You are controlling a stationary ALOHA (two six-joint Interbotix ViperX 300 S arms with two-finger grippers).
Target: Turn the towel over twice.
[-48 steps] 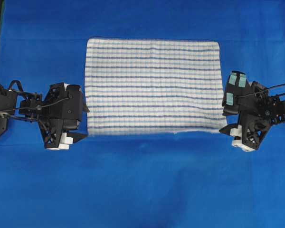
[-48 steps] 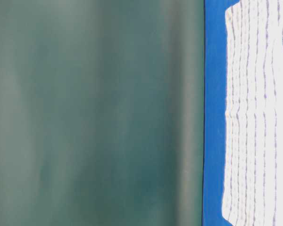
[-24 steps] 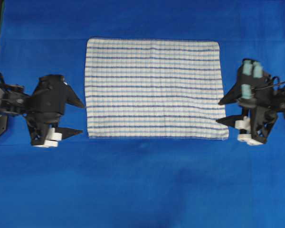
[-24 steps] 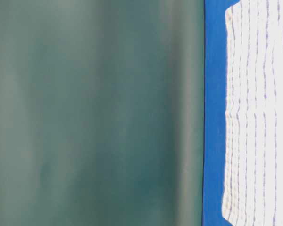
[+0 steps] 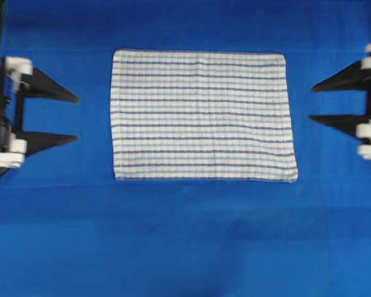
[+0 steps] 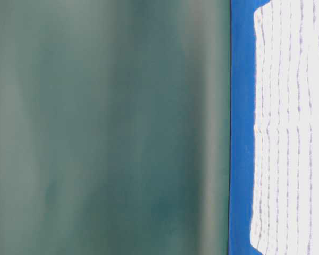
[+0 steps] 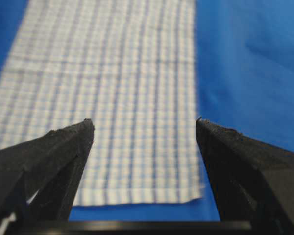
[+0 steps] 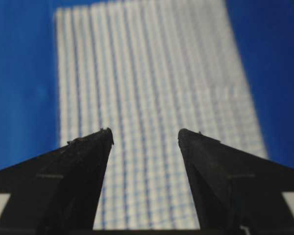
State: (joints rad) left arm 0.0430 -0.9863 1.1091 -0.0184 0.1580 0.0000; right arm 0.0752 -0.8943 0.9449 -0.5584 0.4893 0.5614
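Blue sheeting covers the worktop. At its left edge the left gripper has its jaws spread wide and empty. Between the arms, the towel lies flat and spread. Right gripper, well apart from it, likewise gapes wide, holding nothing.

Premises present as a robotics laboratory test station, not a home or shop. The tabletop is covered edge to edge by a plain blue sheet. A left gripper and a right gripper, both black with white fittings, face each other across it. In the table-level view a blank dull-green backdrop closes off the background.
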